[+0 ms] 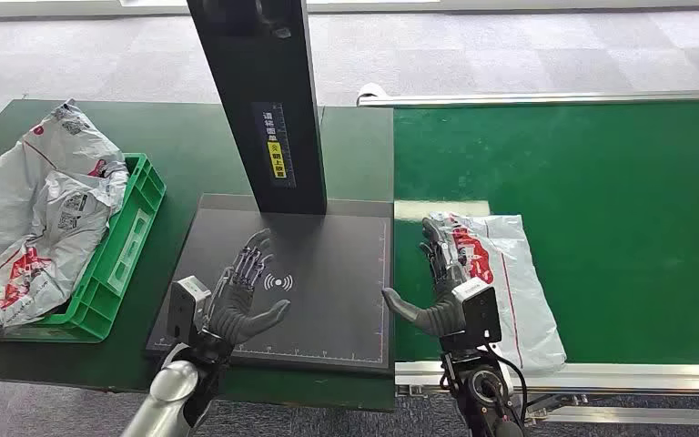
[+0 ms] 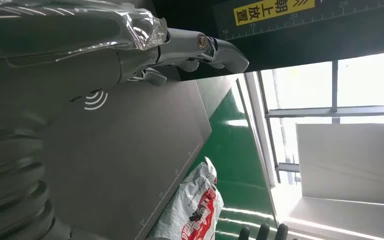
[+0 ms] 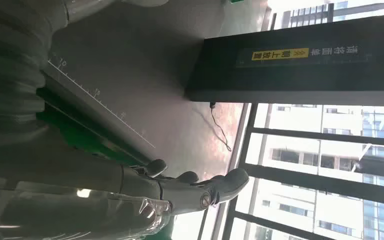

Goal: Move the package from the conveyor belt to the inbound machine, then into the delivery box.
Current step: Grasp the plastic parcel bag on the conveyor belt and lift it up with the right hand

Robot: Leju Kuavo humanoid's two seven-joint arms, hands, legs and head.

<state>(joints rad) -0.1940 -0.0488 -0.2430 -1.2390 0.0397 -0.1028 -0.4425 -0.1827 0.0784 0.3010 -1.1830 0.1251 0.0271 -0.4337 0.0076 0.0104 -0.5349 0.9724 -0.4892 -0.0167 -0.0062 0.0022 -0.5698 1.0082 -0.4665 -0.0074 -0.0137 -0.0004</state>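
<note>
A white-grey package with red print (image 1: 510, 282) lies flat on the green conveyor belt (image 1: 601, 182), close to its near left corner. My right hand (image 1: 441, 278) is spread over the package's left edge with its fingers straight and its thumb out toward the machine; it grips nothing. My left hand (image 1: 241, 293) hovers open, palm inward, over the inbound machine's dark plate (image 1: 328, 273). In the left wrist view the package (image 2: 196, 207) lies past the plate's edge (image 2: 130, 150). The right wrist view has my thumb (image 3: 210, 192) beside the plate (image 3: 130, 60).
The machine's black column (image 1: 259, 100) rises behind the plate. A green delivery crate (image 1: 123, 246) at the left holds several grey packages (image 1: 36, 209) piled over its rim. The belt's metal rail (image 1: 601, 375) runs along the near edge.
</note>
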